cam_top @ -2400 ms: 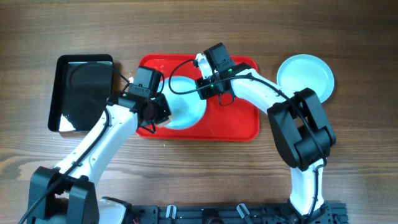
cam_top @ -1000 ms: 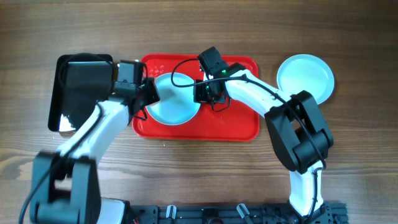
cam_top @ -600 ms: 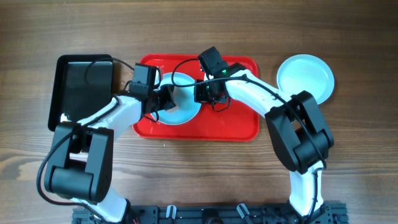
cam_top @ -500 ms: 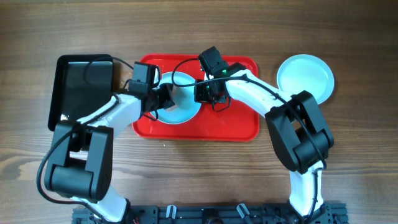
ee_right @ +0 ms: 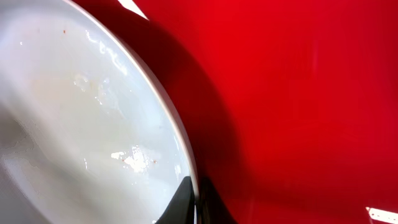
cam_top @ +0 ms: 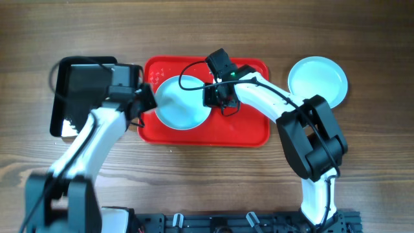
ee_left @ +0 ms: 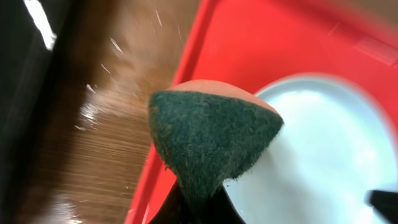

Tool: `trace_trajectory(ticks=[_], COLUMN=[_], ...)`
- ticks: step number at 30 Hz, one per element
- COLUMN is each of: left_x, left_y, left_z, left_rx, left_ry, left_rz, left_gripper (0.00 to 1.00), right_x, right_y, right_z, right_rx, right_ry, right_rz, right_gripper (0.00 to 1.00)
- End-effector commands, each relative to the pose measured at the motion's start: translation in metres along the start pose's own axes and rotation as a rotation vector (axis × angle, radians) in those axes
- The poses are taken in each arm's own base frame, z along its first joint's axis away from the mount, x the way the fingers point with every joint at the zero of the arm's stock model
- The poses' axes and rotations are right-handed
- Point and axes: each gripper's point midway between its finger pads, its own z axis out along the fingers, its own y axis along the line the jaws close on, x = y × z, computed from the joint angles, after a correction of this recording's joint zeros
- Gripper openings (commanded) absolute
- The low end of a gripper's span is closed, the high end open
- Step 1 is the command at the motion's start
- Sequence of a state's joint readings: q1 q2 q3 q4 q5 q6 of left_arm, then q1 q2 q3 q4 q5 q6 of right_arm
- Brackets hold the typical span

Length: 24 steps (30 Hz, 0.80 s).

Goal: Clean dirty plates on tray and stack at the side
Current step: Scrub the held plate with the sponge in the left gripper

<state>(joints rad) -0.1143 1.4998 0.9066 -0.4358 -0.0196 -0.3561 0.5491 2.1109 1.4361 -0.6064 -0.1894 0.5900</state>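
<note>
A pale plate (cam_top: 183, 103) lies on the red tray (cam_top: 242, 126). My right gripper (cam_top: 211, 96) is shut on the plate's right rim; the right wrist view shows the rim (ee_right: 180, 155) pinched between the fingers (ee_right: 194, 202), with faint smears on the plate. My left gripper (cam_top: 143, 100) is at the tray's left edge, shut on a dark green scouring sponge (ee_left: 211, 134) that hangs over the plate's left rim (ee_left: 323, 155). A second plate (cam_top: 317, 79) lies on the table right of the tray. A third plate is not in view.
A black glossy tray (cam_top: 81, 97) lies left of the red tray, under my left arm. The wooden table (cam_top: 207, 175) surrounds both trays.
My left gripper with the sponge has swung left, off the plate's middle to its left rim at the tray's edge. The right gripper has kept hold of the plate's rim.
</note>
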Motion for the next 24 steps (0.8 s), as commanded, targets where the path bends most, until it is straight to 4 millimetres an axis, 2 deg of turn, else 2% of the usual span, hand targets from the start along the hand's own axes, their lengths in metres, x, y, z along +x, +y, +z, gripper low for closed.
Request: trace_trajectory(ticks=[1,3,5,6,8,10,11,14,16,18,22,24], left_x=[-0.023,-0.014,0.003,0.009,0.022,0.036,0.045,0.048,0.046,0.043,0.041,0.041], left_y=[-0.007,-0.013,-0.010,-0.008,-0.003,-0.006,-0.016,-0.022,-0.026,-0.030,-0.034,-0.034], left_z=[-0.054,-0.060,-0.051,-0.043,-0.024,-0.010,0.000,0.007,0.009,0.008,0.008,0.008], left_rx=[0.059,0.102,0.095,0.080,0.049,0.066,0.118,0.154,0.169,0.193,0.216,0.216], left_ry=[-0.137,-0.102,-0.020,0.013,0.083,0.159,0.214,0.241,0.230,0.223,0.217,0.218], left_rz=[0.000,0.003,-0.009,-0.024,-0.074,-0.089,-0.095,-0.099,-0.096,-0.095,-0.094,-0.094], left_gripper=[0.04,0.04,0.04,0.04,0.04,0.04,0.04,0.04,0.04,0.04,0.04,0.04], right_x=[0.006,0.003,-0.013,-0.025,-0.052,-0.069,-0.079,-0.081,-0.076,-0.073,-0.057,-0.054], right_y=[-0.042,-0.040,-0.039,-0.038,-0.035,-0.038,-0.041,-0.040,-0.029,-0.024,0.008,0.013], right_z=[0.017,0.016,-0.007,-0.028,-0.082,-0.140,-0.187,-0.242,-0.266,-0.280,-0.292,-0.302], right_rx=[0.166,0.160,0.186,0.210,0.288,0.392,0.478,0.598,0.725,0.863,1.041,1.123], right_ry=[0.002,-0.008,-0.068,-0.115,-0.231,-0.339,-0.438,-0.570,-0.616,-0.643,-0.624,-0.639], right_rz=[0.020,0.012,0.005,-0.010,-0.060,-0.119,-0.182,-0.253,-0.401,-0.486,-0.745,-0.780], right_gripper=[0.04,0.04,0.04,0.04,0.04,0.04,0.04,0.04,0.04,0.04,0.04,0.04])
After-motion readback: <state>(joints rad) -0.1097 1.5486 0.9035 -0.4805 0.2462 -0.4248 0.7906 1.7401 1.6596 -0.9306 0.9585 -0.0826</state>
